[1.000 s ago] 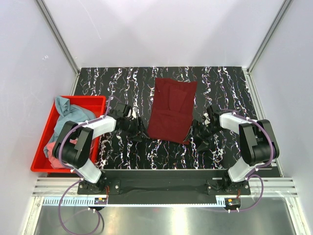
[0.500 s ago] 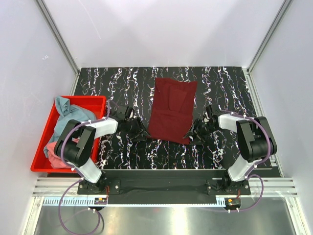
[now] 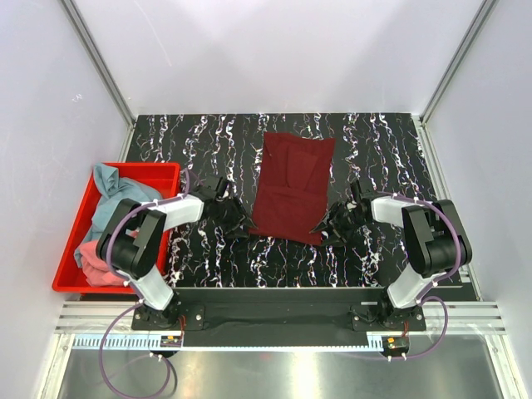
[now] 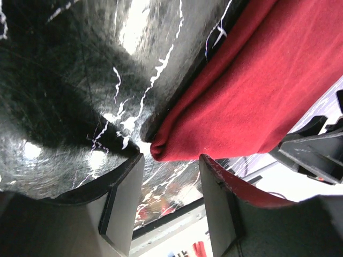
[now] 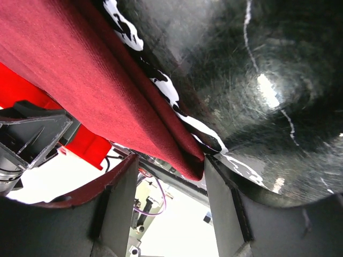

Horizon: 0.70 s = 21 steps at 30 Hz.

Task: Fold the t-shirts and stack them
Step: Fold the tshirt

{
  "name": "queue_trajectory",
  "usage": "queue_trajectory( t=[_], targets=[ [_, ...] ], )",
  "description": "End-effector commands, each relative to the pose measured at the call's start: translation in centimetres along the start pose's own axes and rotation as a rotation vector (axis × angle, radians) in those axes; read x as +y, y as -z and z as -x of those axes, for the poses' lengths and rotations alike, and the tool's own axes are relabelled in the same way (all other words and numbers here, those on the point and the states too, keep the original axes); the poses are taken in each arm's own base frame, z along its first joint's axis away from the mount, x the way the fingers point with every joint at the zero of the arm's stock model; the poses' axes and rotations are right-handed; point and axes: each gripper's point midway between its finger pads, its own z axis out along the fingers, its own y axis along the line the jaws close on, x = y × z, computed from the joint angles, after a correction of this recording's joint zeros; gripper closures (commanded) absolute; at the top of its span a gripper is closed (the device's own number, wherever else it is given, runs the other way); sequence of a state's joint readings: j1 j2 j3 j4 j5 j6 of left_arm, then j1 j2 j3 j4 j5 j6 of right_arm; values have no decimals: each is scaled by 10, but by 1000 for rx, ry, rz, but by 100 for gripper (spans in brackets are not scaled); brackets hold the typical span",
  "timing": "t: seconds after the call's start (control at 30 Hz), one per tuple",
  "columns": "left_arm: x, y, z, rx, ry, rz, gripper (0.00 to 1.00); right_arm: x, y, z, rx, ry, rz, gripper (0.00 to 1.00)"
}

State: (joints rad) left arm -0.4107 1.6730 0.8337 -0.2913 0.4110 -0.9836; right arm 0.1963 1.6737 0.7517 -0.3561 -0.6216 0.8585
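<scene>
The soft dark maroon cotton t-shirt [image 3: 291,187], folded into a long smooth rectangle, lies flat on the shiny black marble table [image 3: 183,141]. The left gripper [image 4: 170,158] and right gripper [image 5: 170,159] gape open at its near corners.

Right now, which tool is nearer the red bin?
Left. The left tool is at the near-left corner of the maroon t-shirt, on the side of the red bin; the right tool is at its near-right corner, across the shirt from the bin.
</scene>
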Motion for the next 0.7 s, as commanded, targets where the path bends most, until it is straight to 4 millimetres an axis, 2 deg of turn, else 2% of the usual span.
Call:
queue_trajectory(
  t=[0.0,0.2,0.3,0.47,0.57,0.67],
  targets=[
    [25,-14,5,-20,29,111,48,-24,-14,2,-44,-8,-97,40],
    [20,-17,12,-32,16,109,55,-29,-11,-3,-50,-13,-138,41],
    [18,-18,13,-28,-3,97,69,-31,-6,-5,-58,-17,-144,39],
    [17,-21,10,-8,-16,83,86,-36,-1,-9,-63,-14,-165,38],
    [17,-20,9,-2,-26,81,90,-35,0,-8,-77,-12,-154,37],
    [15,-20,8,8,-33,76,94,-35,-8,-5,-66,-29,-146,37]
  ],
)
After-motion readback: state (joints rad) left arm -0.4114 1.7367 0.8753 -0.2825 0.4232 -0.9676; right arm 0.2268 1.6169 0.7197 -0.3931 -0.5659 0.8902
